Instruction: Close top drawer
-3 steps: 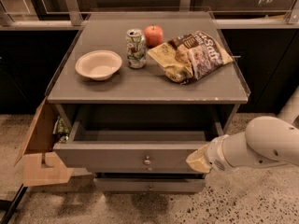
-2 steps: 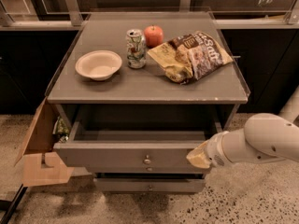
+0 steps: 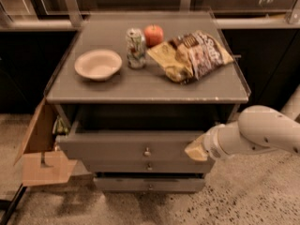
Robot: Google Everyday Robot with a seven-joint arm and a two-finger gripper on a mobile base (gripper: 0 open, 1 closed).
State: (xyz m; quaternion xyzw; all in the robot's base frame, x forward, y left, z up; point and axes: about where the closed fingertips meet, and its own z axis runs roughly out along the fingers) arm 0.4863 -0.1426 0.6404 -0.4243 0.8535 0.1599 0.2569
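The top drawer [image 3: 112, 146] is a wide grey panel with a small round metal knob [image 3: 147, 152] at its centre. It stands pulled out from the grey cabinet [image 3: 140, 90], with a dark gap behind its front. My gripper [image 3: 196, 151] comes in from the right on a white arm [image 3: 262, 132]. Its yellowish tip lies against the right end of the drawer front. The two lower drawers [image 3: 149, 183] show below it.
On the cabinet top stand a white bowl [image 3: 98, 64], a soda can [image 3: 135, 48], a red apple [image 3: 153, 34] and a crumpled snack bag [image 3: 192, 54]. A cardboard box [image 3: 41, 151] sits on the floor at the cabinet's left. Dark counters run behind.
The drawer front has moved a little inward, toward the cabinet. My gripper stays against its right end.
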